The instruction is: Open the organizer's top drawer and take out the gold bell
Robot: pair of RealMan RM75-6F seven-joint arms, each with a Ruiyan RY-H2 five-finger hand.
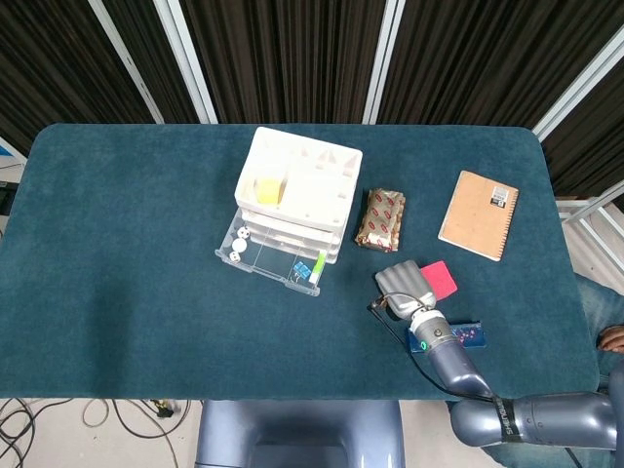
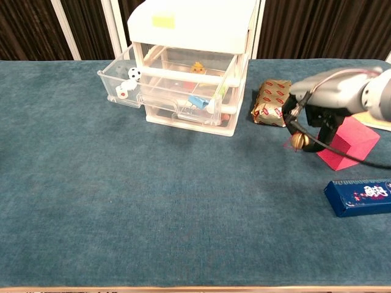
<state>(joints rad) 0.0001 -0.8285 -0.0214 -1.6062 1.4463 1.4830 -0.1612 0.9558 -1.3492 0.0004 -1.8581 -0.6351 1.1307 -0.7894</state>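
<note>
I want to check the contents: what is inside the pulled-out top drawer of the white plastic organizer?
The clear top drawer holds a small black-and-white ball and a white die. Its rear part lies hidden under the organizer.

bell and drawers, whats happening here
The right hand holds the gold bell above the table, in front of the pink block and well right of the organizer. The top drawer stands pulled out with dice inside. So the bell is out of the drawer but not set down. The left hand is not in view.
</note>
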